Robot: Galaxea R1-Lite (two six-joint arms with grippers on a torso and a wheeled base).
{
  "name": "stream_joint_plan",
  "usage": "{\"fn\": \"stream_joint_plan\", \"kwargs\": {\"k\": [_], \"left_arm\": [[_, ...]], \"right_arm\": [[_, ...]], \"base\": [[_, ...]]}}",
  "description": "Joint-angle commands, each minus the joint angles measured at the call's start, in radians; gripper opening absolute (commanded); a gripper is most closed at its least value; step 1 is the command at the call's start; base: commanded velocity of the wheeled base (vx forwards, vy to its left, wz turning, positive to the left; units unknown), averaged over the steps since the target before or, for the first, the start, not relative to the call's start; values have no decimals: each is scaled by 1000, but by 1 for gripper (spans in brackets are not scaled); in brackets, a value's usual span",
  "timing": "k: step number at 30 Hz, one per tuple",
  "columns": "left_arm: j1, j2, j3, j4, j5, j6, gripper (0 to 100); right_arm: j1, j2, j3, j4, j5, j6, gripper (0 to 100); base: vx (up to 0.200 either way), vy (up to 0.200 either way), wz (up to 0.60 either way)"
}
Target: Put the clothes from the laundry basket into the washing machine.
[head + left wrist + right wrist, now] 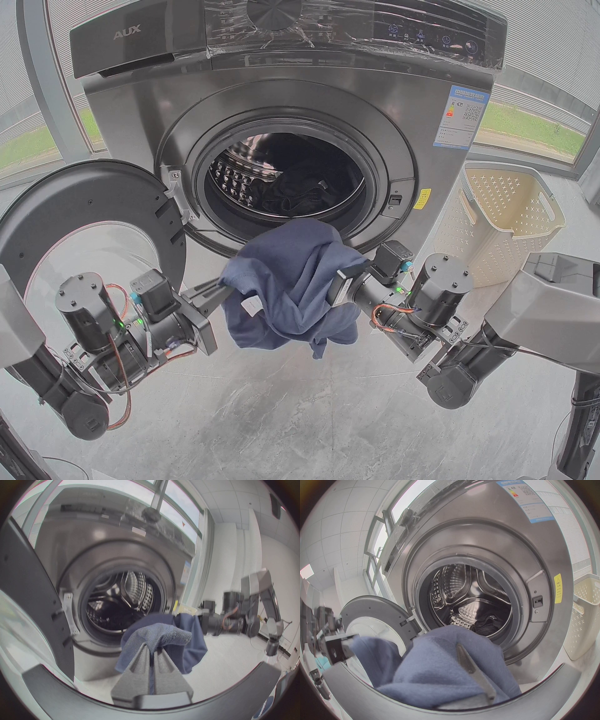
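head: shirt (294, 281) slung between left gripper (220, 292) and right gripper (340, 284), just below washer (400, 125) mouth | left wrist: pinched on shirt | right wrist: clamped on shirt too | risk: hanging hem snagging washer, dropping to floor (281, 412)

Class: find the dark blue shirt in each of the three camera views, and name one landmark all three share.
Head view: the blue shirt hangs between the left hand and right hand, below the drum opening.
Left wrist view: clamped in the left hand, before the drum opening.
Right wrist view: draped around the right hand, before the drum opening.
Shared landmark: the drum opening.
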Motion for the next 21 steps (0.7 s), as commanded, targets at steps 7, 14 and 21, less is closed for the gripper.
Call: {"fn": "stream_joint_plan", "kwargs": {"k": [7, 14, 21], "left_arm": [[5, 201, 17, -18, -12, 25, 0], [-5, 204, 48, -17, -14, 22, 100], [-29, 197, 192, -17, -156, 100, 100]], "right_arm": [[15, -28, 3, 0, -4, 1, 0], [13, -28, -4, 0, -6, 0, 0], [13, -28, -13, 0, -6, 7, 0]], "base": [[0, 0, 0], [0, 0, 0], [0, 0, 0]]}}
